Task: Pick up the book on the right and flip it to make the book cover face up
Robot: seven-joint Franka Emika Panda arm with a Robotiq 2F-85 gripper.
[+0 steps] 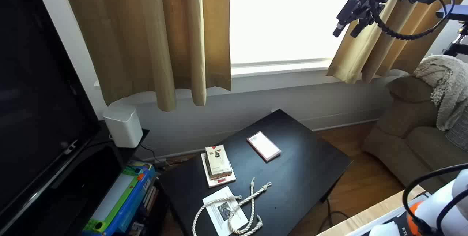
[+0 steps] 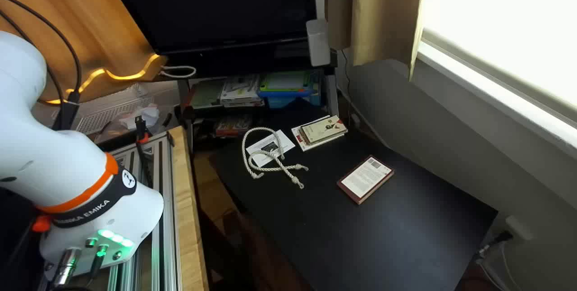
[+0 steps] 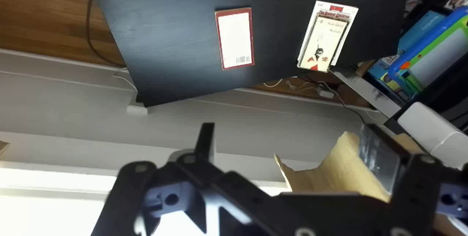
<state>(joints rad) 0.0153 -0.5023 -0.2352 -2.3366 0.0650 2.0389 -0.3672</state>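
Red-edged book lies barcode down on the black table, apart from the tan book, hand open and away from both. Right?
No: the wrist view shows the red-edged book with its barcode up, not down. The rest holds: it lies on the black table, apart from the tan book, and an exterior view shows the hand open and away from both.
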